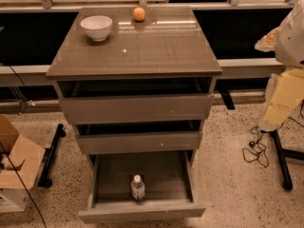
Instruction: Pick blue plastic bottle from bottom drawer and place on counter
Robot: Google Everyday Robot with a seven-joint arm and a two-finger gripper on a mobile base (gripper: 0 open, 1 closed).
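The glossy grey-brown counter (pixel 156 51) bears a white bowl (pixel 96 26) at 11 o'clock and an orange ball (pixel 138 14) at 12, the matching bottom drawer (pixel 142 213) at 6 shows the clear, white-capped blue plastic bottle (pixel 137 187), and the cream-yellow gripper (pixel 270 122) sits at 3 o'clock over speckled beige floor (pixel 228 184).

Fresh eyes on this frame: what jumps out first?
The cabinet fills the middle, its bottom drawer pulled furthest out, the blue plastic bottle upright near its front centre. On the counter a white bowl sits back left, a small orange ball back centre. The robot's arm shows at the right edge, apart from the cabinet; the gripper is in view.
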